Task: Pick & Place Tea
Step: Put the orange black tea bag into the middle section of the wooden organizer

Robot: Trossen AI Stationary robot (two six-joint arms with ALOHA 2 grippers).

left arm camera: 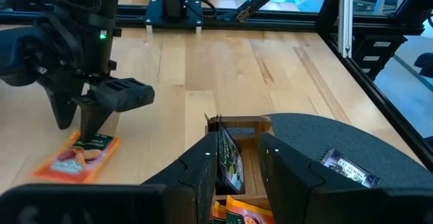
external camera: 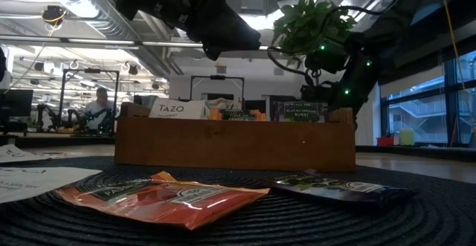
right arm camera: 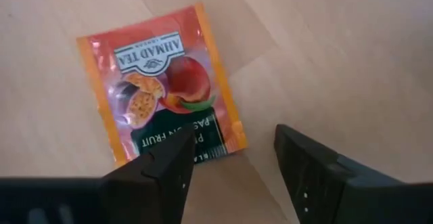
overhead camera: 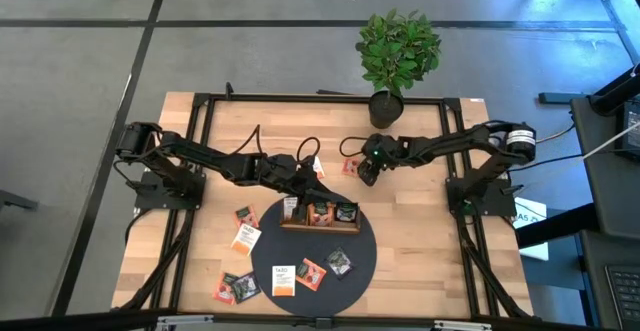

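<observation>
Glossy orange square sachet (right arm camera: 161,90) lies flat on pale wood-grain table (right arm camera: 338,48).

One camera looks straight down from above on the whole wooden table (overhead camera: 420,241), both arms and the round dark mat (overhead camera: 365,261), while another sits at mat level, close behind the sachets and facing the wooden tray (external camera: 234,142) with the room beyond. The left wrist camera looks forward over the tray (left arm camera: 238,124) toward the right arm. The right wrist camera points down, very near an orange sachet (right arm camera: 162,82), which the left wrist camera also sees (left arm camera: 76,158).
</observation>
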